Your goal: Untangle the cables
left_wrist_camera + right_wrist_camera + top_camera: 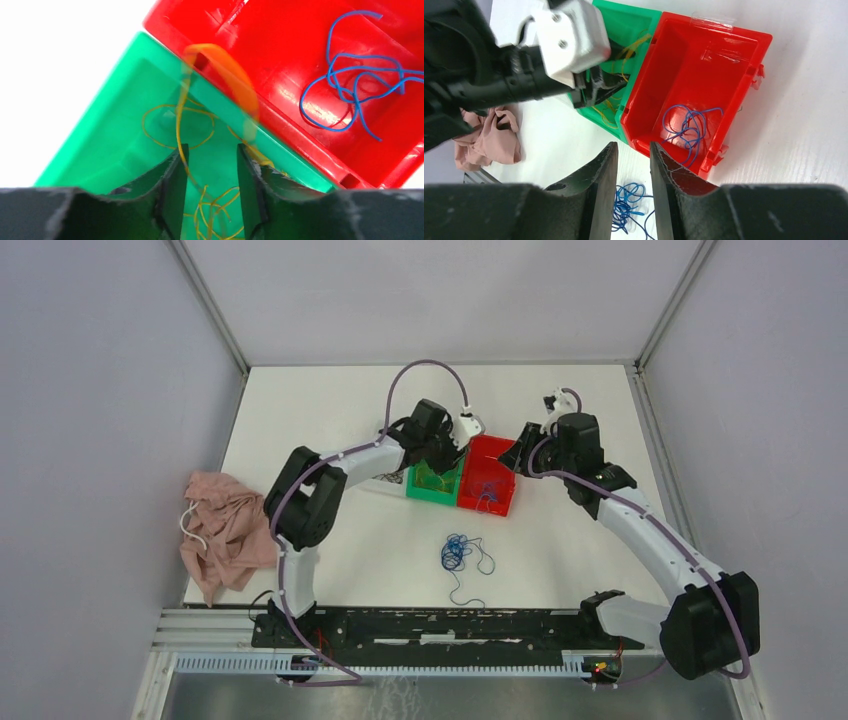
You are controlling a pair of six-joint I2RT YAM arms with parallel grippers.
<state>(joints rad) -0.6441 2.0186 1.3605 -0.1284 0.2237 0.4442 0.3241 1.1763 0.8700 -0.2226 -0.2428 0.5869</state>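
Note:
My left gripper (441, 454) (211, 148) hangs open over the green bin (430, 487) (112, 117). Thin yellow-orange cables (216, 209) (610, 107) lie in that bin. One yellow strand (179, 112) runs down past the left finger's inner edge, and a blurred orange loop (235, 80) arches over the rim. The red bin (490, 483) (270, 55) (709, 60) beside it holds blue cables (350, 82) (689, 127). My right gripper (520, 454) (633, 146) is open and empty above the red bin's right side. A blue cable tangle (458, 552) (628, 201) lies on the table below.
A crumpled pink cloth (225, 525) (489, 137) lies at the table's left edge. A white bin pokes out beside the green bin. Grey enclosure walls stand around the white table (590, 550).

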